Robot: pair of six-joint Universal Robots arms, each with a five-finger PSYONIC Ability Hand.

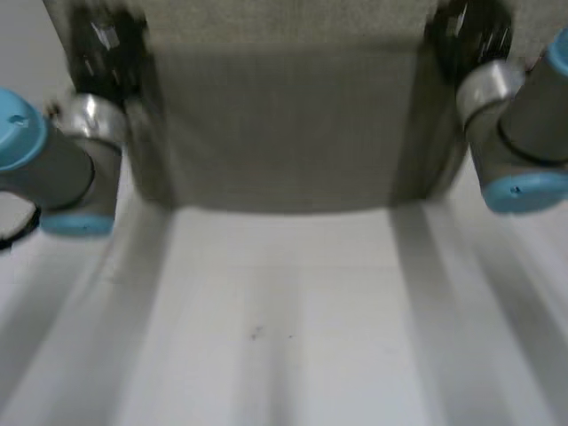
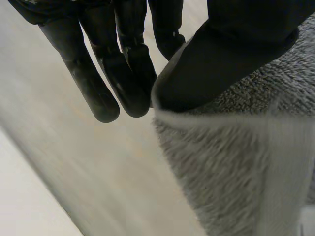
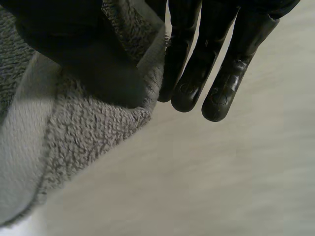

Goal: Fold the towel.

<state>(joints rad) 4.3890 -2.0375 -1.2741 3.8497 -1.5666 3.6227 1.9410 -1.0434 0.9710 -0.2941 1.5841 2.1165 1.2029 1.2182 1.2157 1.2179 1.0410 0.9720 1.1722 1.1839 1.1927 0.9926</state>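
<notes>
Looking down from the head camera, you see the grey-beige terry towel (image 1: 284, 133) spread wide between both hands over the far part of the white table (image 1: 284, 337). Your left hand (image 2: 236, 49) pinches its left edge, thumb clamping the cloth against straight fingers (image 2: 123, 73). Your right hand (image 3: 74, 54) pinches the right edge likewise, thumb against straight fingers (image 3: 206, 73). Whether the towel's near edge touches the table, you cannot tell.

Bkgd: a white table (image 1: 284, 293), smooth & matt. Two small dark specks (image 1: 256, 334) lie near the table's middle, close to each other. Light on the table is soft & diffuse; in wrist views its top looks pale, slightly beige.
</notes>
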